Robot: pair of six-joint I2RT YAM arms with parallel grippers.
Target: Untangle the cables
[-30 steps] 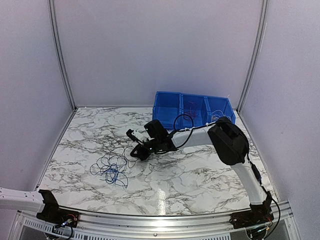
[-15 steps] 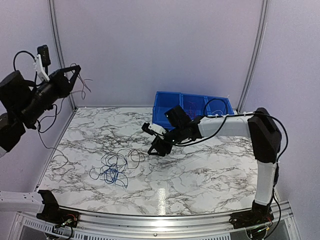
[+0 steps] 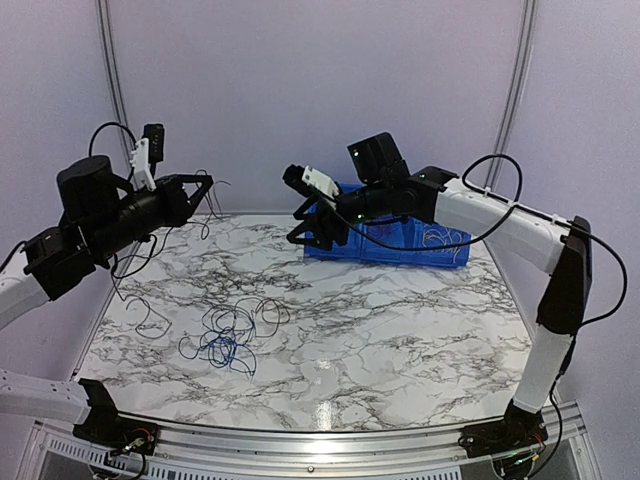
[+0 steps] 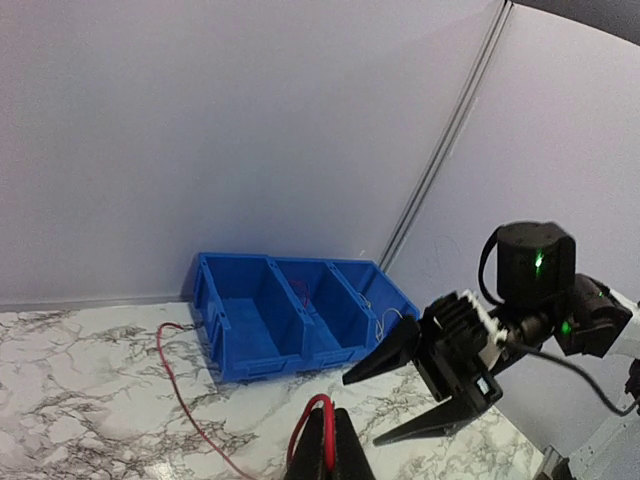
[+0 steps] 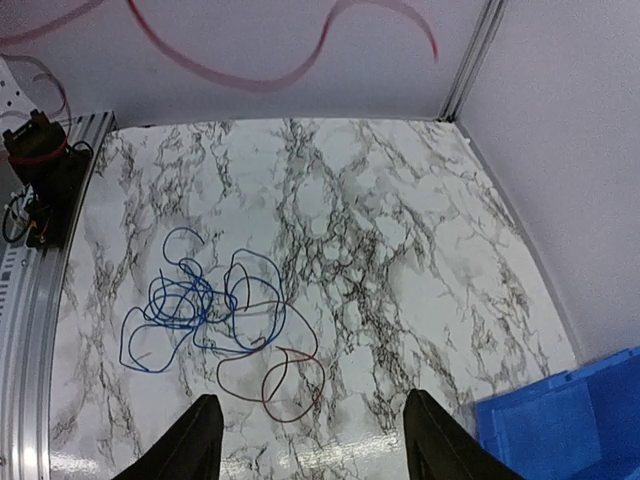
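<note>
A tangle of thin blue and dark cables [image 3: 228, 335] lies on the marble table, left of centre. In the right wrist view it shows as blue loops [image 5: 190, 300] with a dark red loop [image 5: 291, 377] beside them. My left gripper [image 3: 204, 184] is raised at the left. It is shut [image 4: 330, 425] on a red cable [image 4: 319, 397] that loops over its tips and trails down to the table. My right gripper [image 3: 296, 226] hangs high in front of the blue bin, open [image 5: 315, 440], with nothing between its fingers [image 5: 205, 440]. It faces the left gripper.
A blue three-compartment bin [image 3: 400, 245] stands at the back right, with thin wires in two compartments. White walls close in the table. The left arm's base [image 5: 40, 170] and the front rail sit at the near edge.
My right gripper opened and rose from the table beside the tangle to a height in front of the bin. My left arm swung into view, carrying the red cable toward the middle.
</note>
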